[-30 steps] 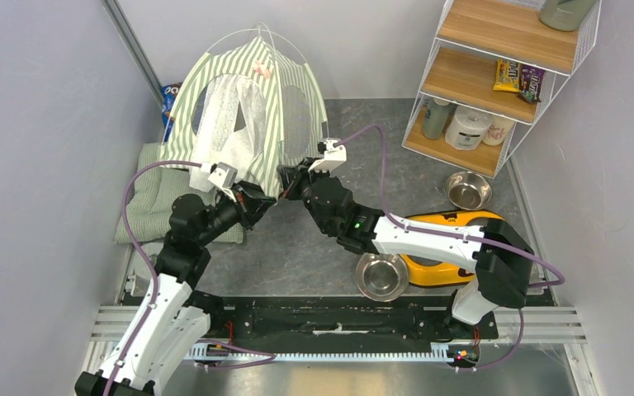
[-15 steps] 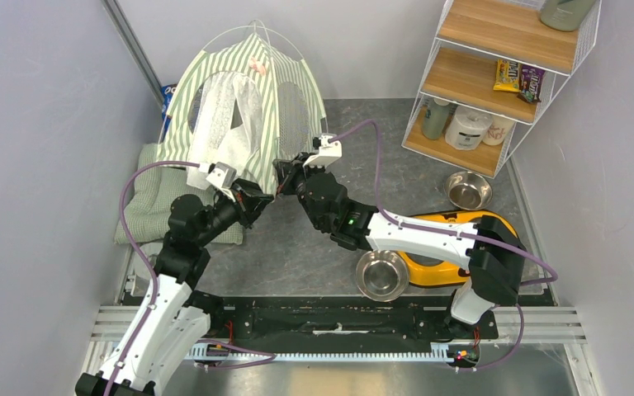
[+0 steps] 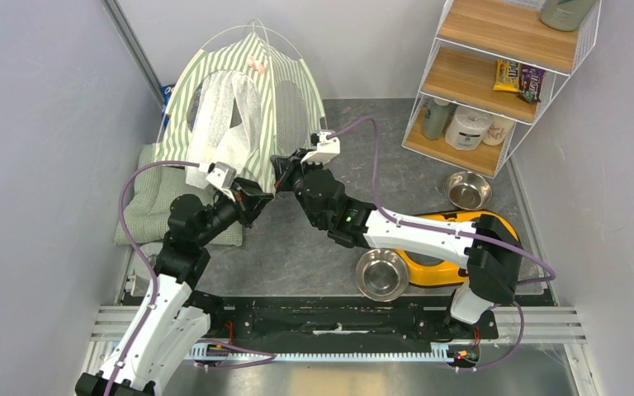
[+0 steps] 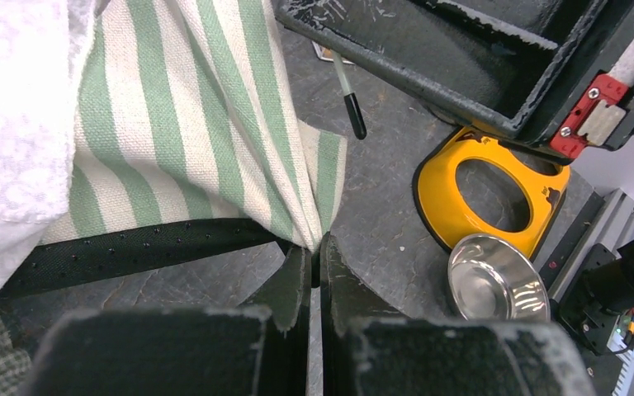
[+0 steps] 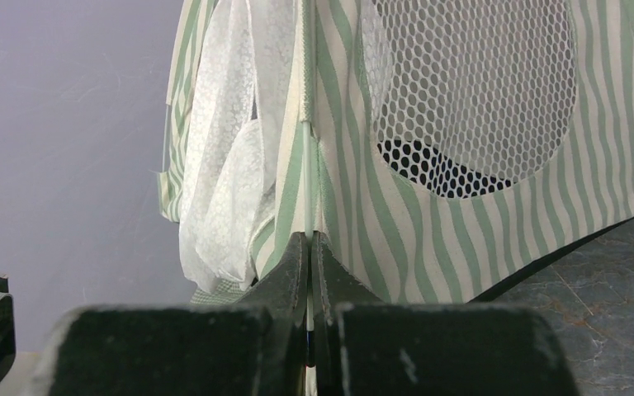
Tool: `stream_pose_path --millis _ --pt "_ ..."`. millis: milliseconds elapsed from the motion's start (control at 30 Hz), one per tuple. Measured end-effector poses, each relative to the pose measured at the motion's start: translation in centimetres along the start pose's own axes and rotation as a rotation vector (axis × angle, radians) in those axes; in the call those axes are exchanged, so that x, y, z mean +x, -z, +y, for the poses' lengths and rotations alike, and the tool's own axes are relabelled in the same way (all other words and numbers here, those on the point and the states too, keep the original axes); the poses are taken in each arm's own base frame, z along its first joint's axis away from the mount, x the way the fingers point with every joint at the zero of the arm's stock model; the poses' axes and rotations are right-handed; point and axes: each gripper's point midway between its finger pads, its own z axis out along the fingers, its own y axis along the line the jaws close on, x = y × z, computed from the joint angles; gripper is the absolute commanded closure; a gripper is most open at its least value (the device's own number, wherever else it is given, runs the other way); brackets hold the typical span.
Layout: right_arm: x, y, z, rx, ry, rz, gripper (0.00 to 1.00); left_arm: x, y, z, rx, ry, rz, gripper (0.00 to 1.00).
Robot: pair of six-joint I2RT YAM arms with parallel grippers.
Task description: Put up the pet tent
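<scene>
Over the last second the pet tent (image 3: 239, 107) has shifted only very slightly. Its dome now hides more of the blue packet behind it. It sits at the back-left of the counter (image 3: 297, 247), close to the rear wall, with its left edge over the pale green quilted cushion (image 3: 144, 202). The two arms are still putting the tent together, fitting the pole end to its bottom corner, but the set-up looks well advanced. The left fingers (image 4: 295, 285) have hardly moved. They are pressed together with no gap, pinching the bottom corner of the green-and-white striped fabric where it folds down just above the black base strip. The right fingers (image 5: 291, 268) have moved only slightly, away from the arm bases. They too are closed tight, clamped on the thin white pole (image 5: 306, 181) that runs up the seam between the lace door flap and the round mesh window. Well to the right, the yellow bowl holder (image 3: 454, 247) and the steel bowl (image 3: 381, 275) lie apart from both hands, untouched.
</scene>
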Motion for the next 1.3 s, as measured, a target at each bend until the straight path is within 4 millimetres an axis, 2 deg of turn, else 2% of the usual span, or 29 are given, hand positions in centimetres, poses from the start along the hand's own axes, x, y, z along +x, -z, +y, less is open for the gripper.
stream_pose_path --millis 300,833,1300 --pt "0.6 -0.3 -0.2 0.011 0.006 0.003 1.0 0.2 0.0 0.1 -0.004 0.001 0.008 0.98" --pt "0.2 -0.8 -0.8 0.014 0.004 0.001 1.0 0.1 0.0 0.2 -0.01 -0.014 0.005 0.98" --pt "1.6 -1.6 -1.5 0.023 0.008 0.022 1.0 0.6 0.1 0.3 -0.015 -0.006 0.022 0.98"
